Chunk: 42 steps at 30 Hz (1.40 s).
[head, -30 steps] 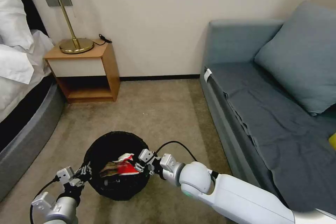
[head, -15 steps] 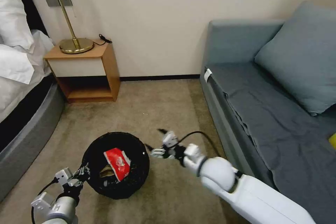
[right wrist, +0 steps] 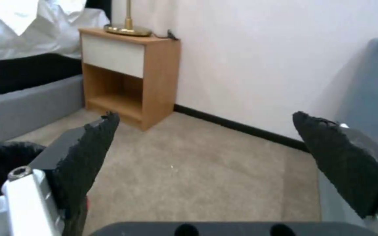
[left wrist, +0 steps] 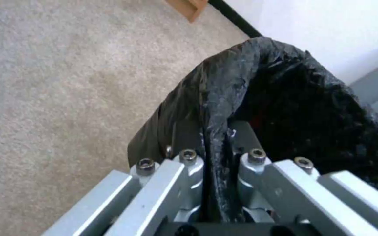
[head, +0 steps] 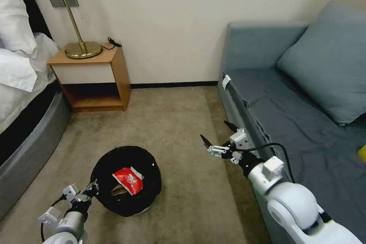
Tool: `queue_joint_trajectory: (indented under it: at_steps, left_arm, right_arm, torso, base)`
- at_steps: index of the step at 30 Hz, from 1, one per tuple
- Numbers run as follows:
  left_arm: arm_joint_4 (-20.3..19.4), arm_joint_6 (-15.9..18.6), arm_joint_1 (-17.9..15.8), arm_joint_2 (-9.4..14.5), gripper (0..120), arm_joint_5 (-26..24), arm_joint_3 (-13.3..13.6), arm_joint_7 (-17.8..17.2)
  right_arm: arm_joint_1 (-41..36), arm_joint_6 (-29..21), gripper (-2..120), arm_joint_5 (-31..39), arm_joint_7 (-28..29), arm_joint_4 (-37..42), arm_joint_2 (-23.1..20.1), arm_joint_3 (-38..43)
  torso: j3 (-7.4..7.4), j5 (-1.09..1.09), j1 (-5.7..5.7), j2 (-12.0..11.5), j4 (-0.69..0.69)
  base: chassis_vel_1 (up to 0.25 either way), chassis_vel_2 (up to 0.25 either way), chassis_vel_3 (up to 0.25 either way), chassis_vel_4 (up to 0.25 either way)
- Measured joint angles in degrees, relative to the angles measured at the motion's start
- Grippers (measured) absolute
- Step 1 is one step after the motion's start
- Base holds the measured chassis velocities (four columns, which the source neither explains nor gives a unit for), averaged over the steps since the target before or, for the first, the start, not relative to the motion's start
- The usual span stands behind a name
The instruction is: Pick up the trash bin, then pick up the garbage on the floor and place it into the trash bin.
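Take the trash bin as your reference: it sits low on the beige carpet, tilted so its mouth faces you, and your left gripper is pinched tight on its near-left rim. In the left wrist view, the fingers squeeze the crinkled black liner of the bin between them, one inside the rim and one outside.

Inside the bin you can see the red-white snack packet lying on top, with a piece of crumpled brown paper beside it.

Your right gripper hangs in the air to the right of the bin and well clear of its rim, with its two black-padded fingers spread wide and nothing between them. It sits close to the front edge of the grey sofa, so room is tight on that side.

Beyond the bin, bare carpet runs to the wall. The wooden nightstand stands far behind the bin to the left, and the bed base borders the left side.
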Motion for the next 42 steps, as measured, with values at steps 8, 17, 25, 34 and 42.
queue_joint_trajectory:
  at_steps: [8,17,25,34,42]
  left_arm:
    - [-0.3,-0.09,0.09,0.87,27,0.53,0.09,0.0]
    - [-3.28,-2.96,2.03,0.64,63,8.16,-0.64,2.49]
    - [-7.17,-8.85,5.21,0.26,89,17.56,-2.42,6.94]
    - [-13.82,-20.98,6.14,-2.4,100,30.07,-0.99,8.21]
    - [-18.87,-21.18,7.31,-4.79,100,35.11,2.58,4.16]
  right_arm:
    - [-5.27,0.87,100,-2.68,-0.69,2.0,2.56,3.79]
    - [-6.35,0.8,100,-2.77,-1.15,2.76,3.6,5.29]
    - [-7.33,0.7,100,-3.7,-1.48,3.0,5.56,5.91]
    - [-12.1,1.88,100,-9.6,1.56,4.23,14.87,6.46]
    - [-15.54,4.97,100,-15.17,2.41,4.51,19.31,6.33]
  torso:
    - [0.0,-0.04,0.0,0.0,-0.01]
    - [0.01,-0.03,0.0,0.0,0.0]
    - [0.01,-0.03,0.0,0.0,0.01]
    - [0.01,-0.02,0.0,0.0,-0.01]
    - [0.01,-0.03,0.0,0.0,-0.01]
  base:
    - [0.0,0.0,0.0,0.0]
    - [0.0,0.0,0.0,0.0]
    - [0.0,0.0,0.0,0.0]
    - [0.0,0.0,0.0,0.0]
    - [0.0,0.0,0.0,0.0]
